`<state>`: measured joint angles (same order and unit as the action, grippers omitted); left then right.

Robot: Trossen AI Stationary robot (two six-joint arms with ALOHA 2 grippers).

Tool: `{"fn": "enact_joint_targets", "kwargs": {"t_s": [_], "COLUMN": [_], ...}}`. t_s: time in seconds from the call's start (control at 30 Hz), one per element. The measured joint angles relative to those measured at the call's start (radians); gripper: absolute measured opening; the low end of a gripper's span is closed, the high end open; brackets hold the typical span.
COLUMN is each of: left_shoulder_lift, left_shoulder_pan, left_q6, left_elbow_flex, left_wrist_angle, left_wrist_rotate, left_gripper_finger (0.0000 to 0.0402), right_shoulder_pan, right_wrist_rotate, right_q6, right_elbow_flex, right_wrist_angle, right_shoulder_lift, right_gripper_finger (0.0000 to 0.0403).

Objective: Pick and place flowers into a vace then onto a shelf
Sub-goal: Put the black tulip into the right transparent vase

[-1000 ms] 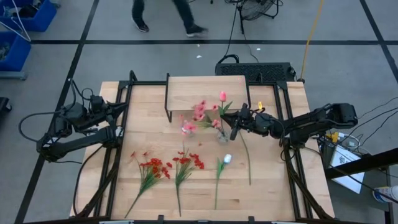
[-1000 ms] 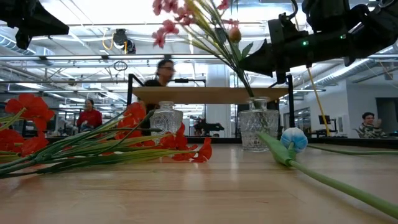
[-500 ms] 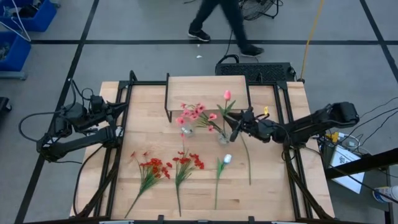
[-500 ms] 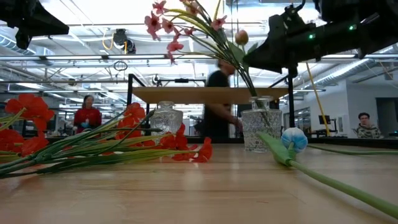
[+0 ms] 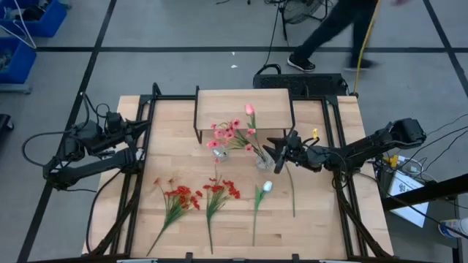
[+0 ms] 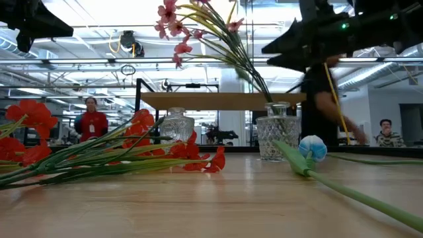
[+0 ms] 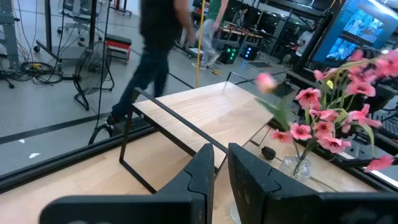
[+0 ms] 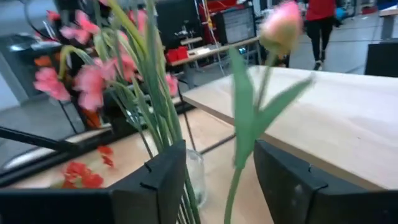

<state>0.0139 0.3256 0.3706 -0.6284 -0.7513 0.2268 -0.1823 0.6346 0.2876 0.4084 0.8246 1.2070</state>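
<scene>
A clear glass vase [image 5: 262, 161] [image 6: 274, 136] stands on the table in front of the shelf [image 5: 243, 109] [image 6: 221, 100]. Pink blossom sprays [image 5: 228, 133] [image 8: 93, 81] and a pink tulip bud [image 5: 249, 109] [image 8: 281, 25] stand in it by their stems and lean toward the table's left. My right gripper [image 5: 275, 153] [image 8: 221, 180] is open beside the vase's top, with a finger on either side of the stems. Red sprays [image 5: 179, 199] [image 6: 99, 153] and a white tulip [image 5: 267, 187] [image 6: 310, 147] lie flat on the table. My left gripper [image 5: 140, 131] [image 7: 221, 177] is shut and waits at the table's left edge.
A second, empty glass vase [image 5: 219, 153] [image 6: 177, 125] stands left of the first. One loose green stem [image 5: 289, 186] lies on the table right of the white tulip. A person [image 5: 329, 33] walks past beyond the far edge, and others [image 6: 90, 119] are in the room behind.
The flowers in the vase have swung over: the tulip bud and the pink sprays now lean farther toward the table's left. My right gripper has risen a little beside the stems. A person has walked from left to right behind the table.
</scene>
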Motion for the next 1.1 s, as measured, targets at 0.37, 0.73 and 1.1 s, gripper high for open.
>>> {"fn": "enact_joint_targets", "kwargs": {"t_s": [0.37, 0.73, 1.1], "left_shoulder_lift": [0.000, 0.000, 0.000], "left_shoulder_pan": [0.000, 0.000, 0.000], "left_q6": [0.000, 0.000, 0.000], "left_elbow_flex": [0.000, 0.000, 0.000], "left_wrist_angle": [0.000, 0.000, 0.000], "left_wrist_rotate": [0.000, 0.000, 0.000], "left_gripper_finger": [0.0051, 0.0051, 0.0051], "right_shoulder_pan": [-0.038, -0.107, 0.002], "right_wrist_rotate": [-0.008, 0.016, -0.189], "right_q6": [0.220, 0.483, 0.804], "right_elbow_flex": [0.000, 0.115, 0.313], "right_wrist_angle": [-0.009, -0.652, -1.245], "right_shoulder_lift": [-0.178, -0.321, -0.267], "right_gripper_finger": [0.0166, 0.0180, 0.0182]}}
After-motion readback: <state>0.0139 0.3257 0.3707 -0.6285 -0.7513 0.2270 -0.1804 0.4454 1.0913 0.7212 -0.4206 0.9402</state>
